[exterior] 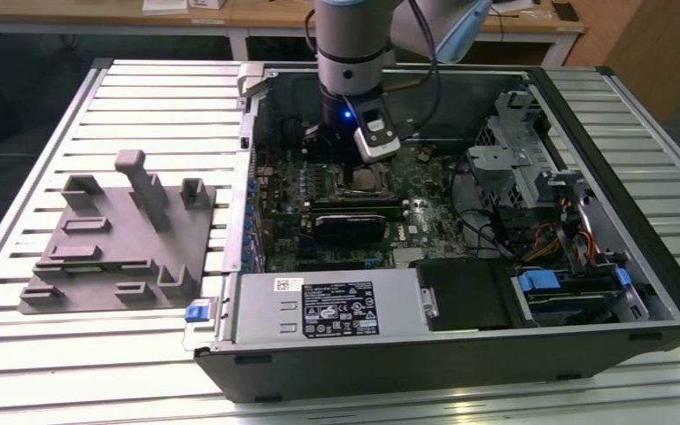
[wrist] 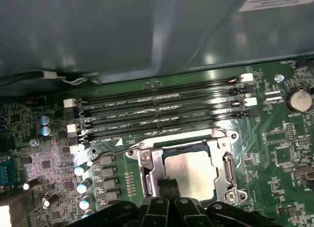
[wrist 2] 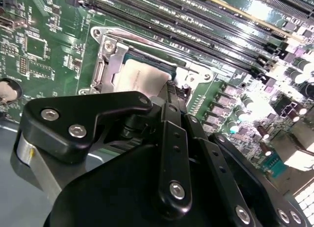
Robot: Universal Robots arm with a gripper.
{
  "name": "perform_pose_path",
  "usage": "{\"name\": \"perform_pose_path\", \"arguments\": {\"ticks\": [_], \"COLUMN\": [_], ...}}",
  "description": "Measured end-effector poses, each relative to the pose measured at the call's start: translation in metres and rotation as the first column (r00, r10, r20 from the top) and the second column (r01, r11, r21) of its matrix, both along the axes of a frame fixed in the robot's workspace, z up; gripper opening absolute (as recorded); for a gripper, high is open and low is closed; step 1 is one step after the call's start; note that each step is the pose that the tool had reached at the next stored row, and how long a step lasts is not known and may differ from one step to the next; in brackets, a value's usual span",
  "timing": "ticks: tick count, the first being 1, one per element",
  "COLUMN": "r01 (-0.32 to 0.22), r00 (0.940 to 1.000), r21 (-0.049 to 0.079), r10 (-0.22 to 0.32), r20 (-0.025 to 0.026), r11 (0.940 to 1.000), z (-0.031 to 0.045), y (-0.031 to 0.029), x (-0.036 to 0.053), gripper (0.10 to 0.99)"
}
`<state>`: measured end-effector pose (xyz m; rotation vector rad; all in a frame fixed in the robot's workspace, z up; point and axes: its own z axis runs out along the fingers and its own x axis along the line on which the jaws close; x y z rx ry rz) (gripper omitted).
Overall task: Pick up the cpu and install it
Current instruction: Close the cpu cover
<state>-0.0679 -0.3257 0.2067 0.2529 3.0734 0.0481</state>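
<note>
Gripper (wrist: 169, 187) was closed, holding nothing | tips at cpu (wrist: 194, 170) lying in socket (wrist: 147, 169) | arm (exterior: 352, 44) hung upright from exterior view's 12 o'clock

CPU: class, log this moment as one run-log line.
cpu: flat in socket frame | gripper: shut, tips at cpu's edge, nothing held | place: inside case

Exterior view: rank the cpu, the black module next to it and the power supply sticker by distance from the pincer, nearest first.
1. cpu: directly under the pincer.
2. black module: just toward the camera from the cpu.
3. power supply sticker: much closer to the camera, farthest from the pincer.
</note>
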Motion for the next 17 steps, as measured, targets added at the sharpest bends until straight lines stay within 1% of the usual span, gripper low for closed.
{"name": "perform_pose_path", "arguments": {"ticks": [7,10,17], "r01": [-0.061,-0.076,-0.108], "r00": [0.9981,0.9971,0.9941], "r21": [0.001,0.002,0.008], "r10": [0.061,0.076,0.108], "r20": [0.0002,0.0001,0.0007], "r11": [0.9981,0.9971,0.9941], "z": [-0.002,-0.0027,-0.0048], "y": [0.0001,0.0,0.0001], "x": [-0.0038,-0.005,-0.0061], "gripper": [0.106,0.106,0.106]}}
